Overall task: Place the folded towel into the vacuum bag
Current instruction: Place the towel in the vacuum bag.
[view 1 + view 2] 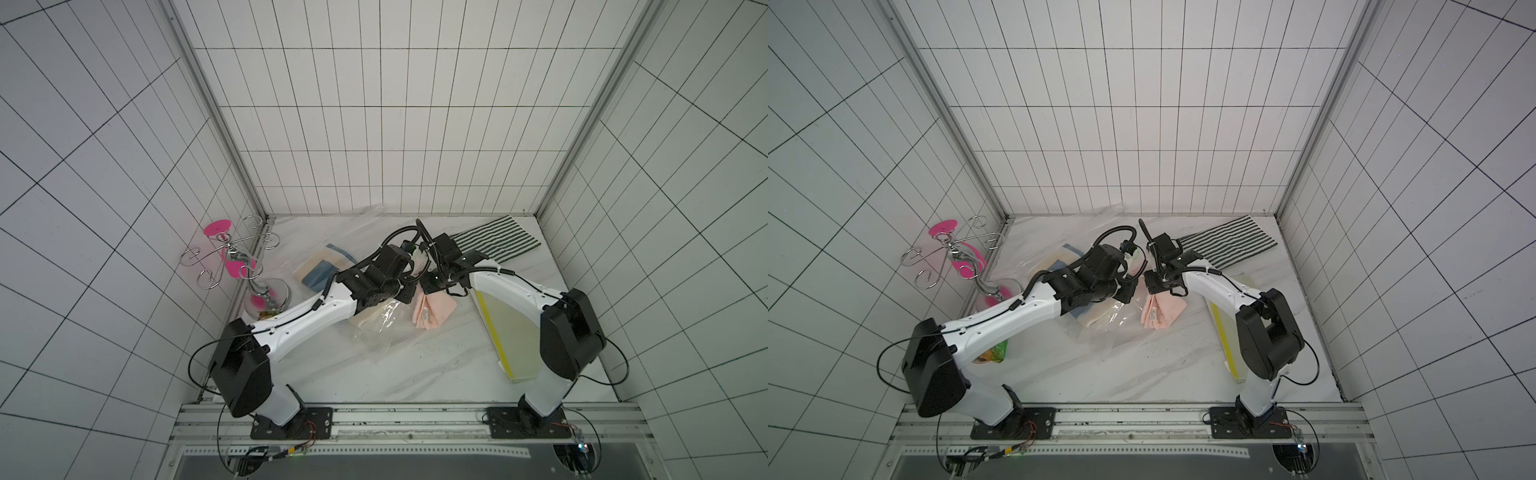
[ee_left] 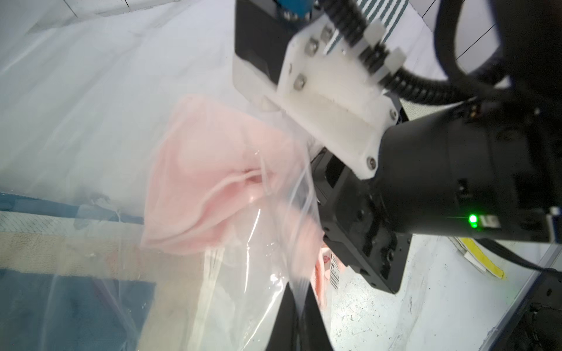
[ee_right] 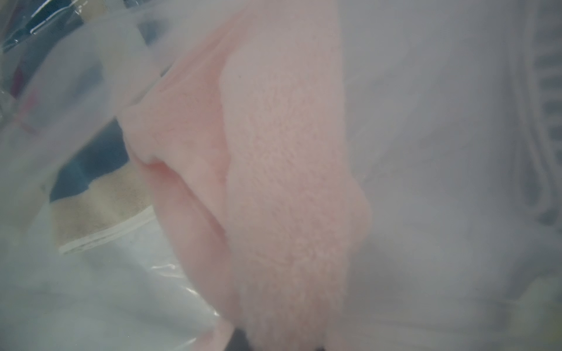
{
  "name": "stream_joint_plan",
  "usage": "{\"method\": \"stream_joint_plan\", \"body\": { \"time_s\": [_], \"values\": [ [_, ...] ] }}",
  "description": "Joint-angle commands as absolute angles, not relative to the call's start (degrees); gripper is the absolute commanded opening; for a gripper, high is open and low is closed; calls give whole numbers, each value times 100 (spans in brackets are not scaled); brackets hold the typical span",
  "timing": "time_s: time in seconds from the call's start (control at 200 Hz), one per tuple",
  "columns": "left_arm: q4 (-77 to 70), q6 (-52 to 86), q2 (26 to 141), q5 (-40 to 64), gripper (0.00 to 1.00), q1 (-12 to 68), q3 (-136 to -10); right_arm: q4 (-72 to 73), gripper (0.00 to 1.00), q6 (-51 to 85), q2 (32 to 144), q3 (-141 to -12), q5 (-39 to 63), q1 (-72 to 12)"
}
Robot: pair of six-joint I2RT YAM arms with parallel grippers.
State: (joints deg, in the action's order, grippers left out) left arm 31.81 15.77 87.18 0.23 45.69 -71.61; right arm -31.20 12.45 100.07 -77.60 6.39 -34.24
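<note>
- Where the marble desk (image 1: 395, 374) met the left wall, a chrome wire stand (image 1: 232, 257) with pink discs stood upright
- Just right of it lay the vacuum bag (image 1: 374, 328), clear and crinkled, spread across the left half of the desk toward the back wall
- Inside the bag, a blue-and-beige towel (image 1: 318, 270) lay flat, seen through the film in both top views
- At the bag's right edge, the left pincer (image 2: 296, 316) was pressed together on a fold of the clear film, holding it raised
- Beside that edge sat the pink towel (image 1: 434, 313): in the left wrist view most of it (image 2: 219, 170) showed through the film, while its labelled end lay outside on the desk
- Over the towel, the right pincer (image 3: 279, 345) pinched the pink towel, whose pile filled the right wrist view
- Further right, a green-and-white striped cloth (image 1: 494, 243) lay flat at the back corner
- Under the right arm rested a pale flat sheet (image 1: 507, 332) with a yellow edge
</note>
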Motion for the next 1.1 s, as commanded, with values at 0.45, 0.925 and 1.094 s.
{"method": "stream_joint_plan", "body": {
  "time_s": [0.45, 0.925, 1.094],
  "values": [
    [3072, 1580, 8643, 171, 0, 4641, -7111, -2638, 44, 1164, 11521, -8636, 257, -3236],
    [3256, 1477, 8490, 162, 0, 4545, -7330, -2799, 83, 1966, 9003, -6592, 1004, -3130],
    [3181, 1643, 8599, 390, 0, 4859, -7298, -2202, 77, 3323, 7717, -5074, 800, -3099]
  ]
}}
